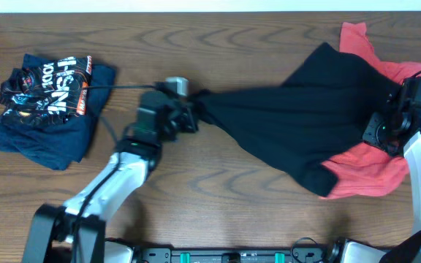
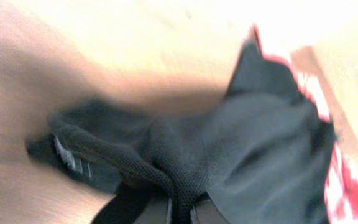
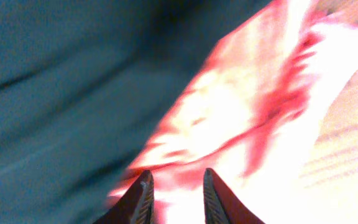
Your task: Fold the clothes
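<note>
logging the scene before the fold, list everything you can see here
black garment: one, black, spread across the middle and right of the table, lying over the red one
red garment: one, coral red, at the right, mostly under the black one
navy printed clothes: one crumpled pile, navy with white and orange print, at the far left; how many pieces cannot be told
table: one, brown wood, under everything
left pincer: one, black, shut on the black garment's left tip
right pincer: one, dark fingers slightly apart over the red garment at the right edge; whether it grips is unclear
</note>
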Robot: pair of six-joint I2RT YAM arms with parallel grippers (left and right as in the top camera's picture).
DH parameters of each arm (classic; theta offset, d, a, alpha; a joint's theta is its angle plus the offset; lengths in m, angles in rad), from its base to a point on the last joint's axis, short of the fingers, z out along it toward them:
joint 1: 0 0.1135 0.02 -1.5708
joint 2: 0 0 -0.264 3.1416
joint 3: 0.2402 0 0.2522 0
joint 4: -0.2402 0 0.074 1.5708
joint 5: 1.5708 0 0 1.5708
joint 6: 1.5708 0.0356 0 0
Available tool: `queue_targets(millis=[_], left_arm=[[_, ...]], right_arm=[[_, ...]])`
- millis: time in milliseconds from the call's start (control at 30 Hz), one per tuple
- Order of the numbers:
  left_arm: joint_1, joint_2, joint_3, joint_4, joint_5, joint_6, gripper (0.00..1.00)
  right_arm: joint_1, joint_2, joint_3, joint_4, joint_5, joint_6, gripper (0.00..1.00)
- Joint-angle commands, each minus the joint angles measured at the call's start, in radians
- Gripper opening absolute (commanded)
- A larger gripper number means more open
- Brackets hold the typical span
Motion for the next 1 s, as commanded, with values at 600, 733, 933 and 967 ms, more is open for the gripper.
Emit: queue_targets(millis=[600, 733, 933, 967], left_arm=[[0.151, -0.067, 0.018, -0.149, -0.092, 0.0, 0.06], [0.151, -0.067, 0.018, -0.154, -0.092, 0.0, 0.06], [0.154, -0.067, 0.018, -0.184, -0.121, 0.027, 0.06], [0.154, -0.067, 0.018, -0.192, -0.138, 0.027, 0.06]], right_arm=[[0.02, 0.323, -0.19, 0.287, -0.362, -0.122, 0.01], [0.001, 0.384, -0.19, 0.347, -0.3, -0.111, 0.01], [-0.109, 0.383, -0.161, 0.369, 0.127, 0.03, 0.01], [-0.137, 0.383, -0.147, 0.366, 0.18, 0.029, 0.01]])
